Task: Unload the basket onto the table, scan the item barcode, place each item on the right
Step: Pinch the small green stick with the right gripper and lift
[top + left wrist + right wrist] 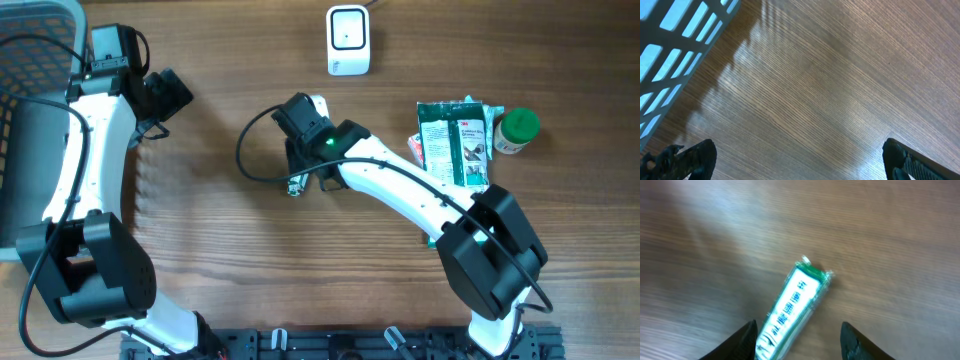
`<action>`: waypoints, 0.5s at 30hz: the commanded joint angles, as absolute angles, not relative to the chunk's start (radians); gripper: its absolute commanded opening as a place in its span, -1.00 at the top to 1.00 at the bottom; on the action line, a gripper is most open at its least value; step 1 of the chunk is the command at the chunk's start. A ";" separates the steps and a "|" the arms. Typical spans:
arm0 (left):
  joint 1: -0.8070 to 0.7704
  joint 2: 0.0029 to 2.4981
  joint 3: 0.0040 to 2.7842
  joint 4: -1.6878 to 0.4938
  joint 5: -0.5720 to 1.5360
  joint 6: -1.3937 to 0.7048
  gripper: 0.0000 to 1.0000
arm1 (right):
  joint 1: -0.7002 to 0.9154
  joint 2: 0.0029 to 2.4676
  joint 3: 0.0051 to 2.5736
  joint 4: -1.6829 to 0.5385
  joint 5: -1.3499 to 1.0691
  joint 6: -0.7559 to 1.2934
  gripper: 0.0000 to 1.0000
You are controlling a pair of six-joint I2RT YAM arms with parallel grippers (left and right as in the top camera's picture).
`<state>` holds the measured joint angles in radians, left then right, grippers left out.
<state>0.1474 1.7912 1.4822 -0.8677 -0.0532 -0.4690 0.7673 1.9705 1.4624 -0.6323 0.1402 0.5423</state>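
A slim white-and-green packet [792,307] lies flat on the wooden table. My right gripper [797,341] hangs over it, open, with its fingers on either side of the packet's near end. The left finger [746,342] is close to the packet's edge, and a wide gap separates the packet from the right finger [852,342]. From overhead only the packet's tip [293,186] shows below the right gripper [302,165]. A white scanner [348,40] stands at the table's far edge. My left gripper [800,160] is wide open over bare wood, nothing between its fingers.
A grey slatted basket [30,100] sits at the far left, beside the left gripper [168,95]; its wall [675,35] shows in the left wrist view. At the right lie a green sponge pack [455,140] and a green-capped bottle [517,130].
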 commanded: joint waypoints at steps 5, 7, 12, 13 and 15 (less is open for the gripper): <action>0.162 1.792 1.487 -0.868 -0.052 -0.476 -1.00 | 0.768 1.958 1.427 -0.644 0.027 0.875 -0.37; 0.162 1.792 1.487 -0.868 -0.052 -0.476 -1.00 | 0.772 1.958 1.409 -0.630 0.029 0.996 -0.36; 0.162 1.792 1.487 -0.868 -0.052 -0.476 -1.00 | 0.783 1.967 1.367 -0.602 0.098 1.156 -0.30; 0.162 1.792 1.487 -0.868 -0.052 -0.476 -1.00 | 0.787 1.972 1.362 -0.596 0.107 1.167 -0.30; 0.162 1.792 1.487 -0.868 -0.052 -0.476 -1.00 | 0.802 1.990 1.352 -0.570 0.126 1.177 -0.30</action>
